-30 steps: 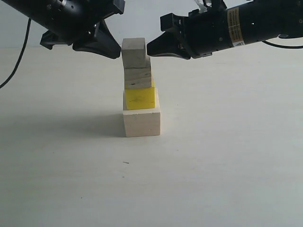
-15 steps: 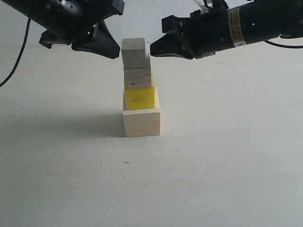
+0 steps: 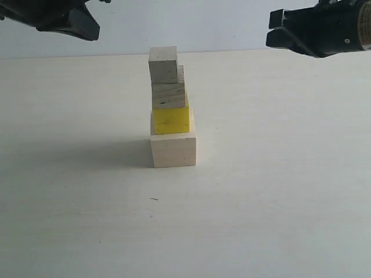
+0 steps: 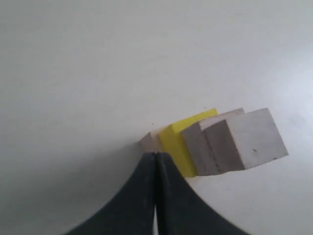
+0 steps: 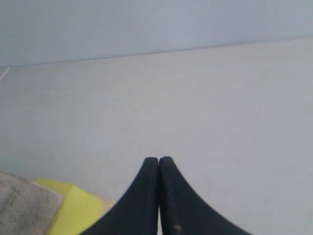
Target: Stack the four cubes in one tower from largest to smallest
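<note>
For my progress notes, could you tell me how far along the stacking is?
Done: all four cubes stand in one tower, base cube, yellow cube, plywood cube, smallest cube on top, sitting a little off-centre. In hand: nothing; the left gripper and right gripper are shut, empty and clear of it. Left: nothing visible.

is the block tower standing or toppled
Standing: the smallest cube sits atop the plywood cube, yellow cube and large cube, offset slightly left.

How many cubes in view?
4, all in one tower: large pale cube at base, yellow cube on it, plywood cube next, small pale cube on top. No others visible.
</note>
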Controlling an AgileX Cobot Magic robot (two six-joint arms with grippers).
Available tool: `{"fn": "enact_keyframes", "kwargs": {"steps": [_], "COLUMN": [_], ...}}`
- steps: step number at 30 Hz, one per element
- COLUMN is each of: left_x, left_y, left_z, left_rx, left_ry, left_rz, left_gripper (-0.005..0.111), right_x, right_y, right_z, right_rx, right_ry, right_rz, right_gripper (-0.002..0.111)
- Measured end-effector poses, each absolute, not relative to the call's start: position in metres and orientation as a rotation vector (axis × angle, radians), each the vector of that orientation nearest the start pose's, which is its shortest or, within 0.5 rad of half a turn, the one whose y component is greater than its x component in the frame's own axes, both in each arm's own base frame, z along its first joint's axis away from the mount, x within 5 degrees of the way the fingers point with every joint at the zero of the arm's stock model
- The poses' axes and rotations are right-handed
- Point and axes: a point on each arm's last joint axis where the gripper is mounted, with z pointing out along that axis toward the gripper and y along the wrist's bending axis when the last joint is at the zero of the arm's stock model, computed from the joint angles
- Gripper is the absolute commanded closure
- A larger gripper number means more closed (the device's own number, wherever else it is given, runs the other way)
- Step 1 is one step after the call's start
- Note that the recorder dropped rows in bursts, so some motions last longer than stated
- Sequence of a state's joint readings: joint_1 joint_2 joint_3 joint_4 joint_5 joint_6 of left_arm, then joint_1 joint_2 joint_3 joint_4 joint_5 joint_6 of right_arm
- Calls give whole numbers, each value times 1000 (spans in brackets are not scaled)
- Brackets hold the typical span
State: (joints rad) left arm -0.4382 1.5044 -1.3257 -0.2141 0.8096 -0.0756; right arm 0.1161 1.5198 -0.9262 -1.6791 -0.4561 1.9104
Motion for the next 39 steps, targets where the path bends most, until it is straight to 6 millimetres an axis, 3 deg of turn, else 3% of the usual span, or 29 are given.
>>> {"fn": "enact_keyframes", "kwargs": {"steps": [2,5,9,14,21,31,39], "left_x": [290,279,250,228,210,205,205], "left_y": [-139,-105,-76,-69,-64,-62,-62], "left_z": [320,305,309,310,313,316,316], "left_rx": [284,158,86,79,77,76,76], "left_ry": [2499,2480,2393,2338,2289,2264,2264], "left_rz": [-446,-399,-365,-367,-373,-376,-376], "left_gripper": [107,107,107,107,107,107,107], "right_x": [307,289,277,268,246,225,222], "right_y": [72,62,58,58,54,59,60], "right_z": [280,300,295,289,299,321,323], "right_rx": [-188,-189,-177,-175,-166,-242,-253], "right_ry": [2069,1994,2005,2021,1974,1890,1881], "right_rz": [599,473,435,455,447,518,529], "right_gripper": [108,108,108,108,108,108,108]}}
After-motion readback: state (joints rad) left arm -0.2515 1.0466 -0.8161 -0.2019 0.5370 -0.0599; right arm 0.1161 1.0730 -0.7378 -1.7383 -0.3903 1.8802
